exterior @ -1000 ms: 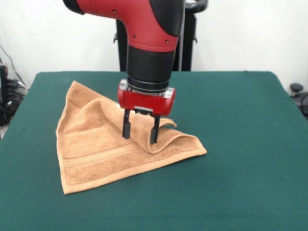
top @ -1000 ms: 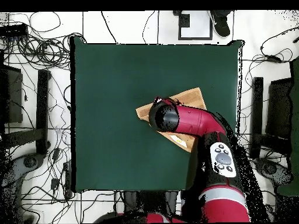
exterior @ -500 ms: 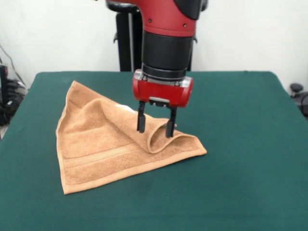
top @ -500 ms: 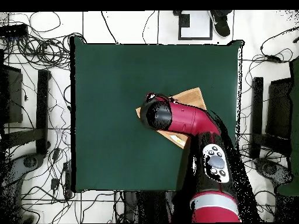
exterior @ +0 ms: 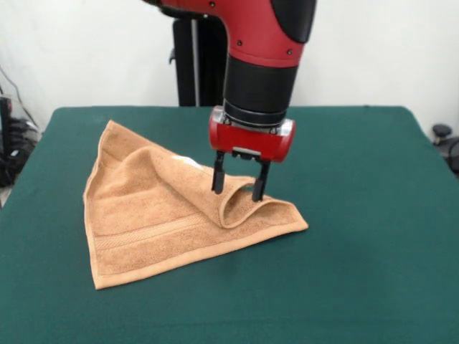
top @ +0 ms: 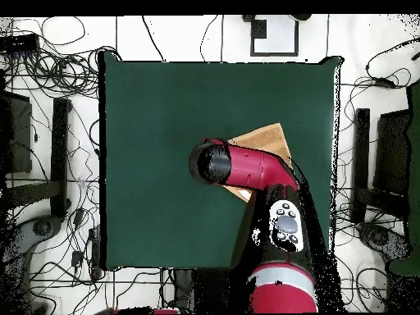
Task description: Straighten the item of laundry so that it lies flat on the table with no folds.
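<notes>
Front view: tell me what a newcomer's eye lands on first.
The red and black arm comes down mid-picture, its open gripper hovering above the orange-tan towel. The towel lies rumpled, left of centre on the dark green table.

From overhead, my arm covers the gripper and most of the towel; the desk's near edge is cropped in the front view.
</notes>
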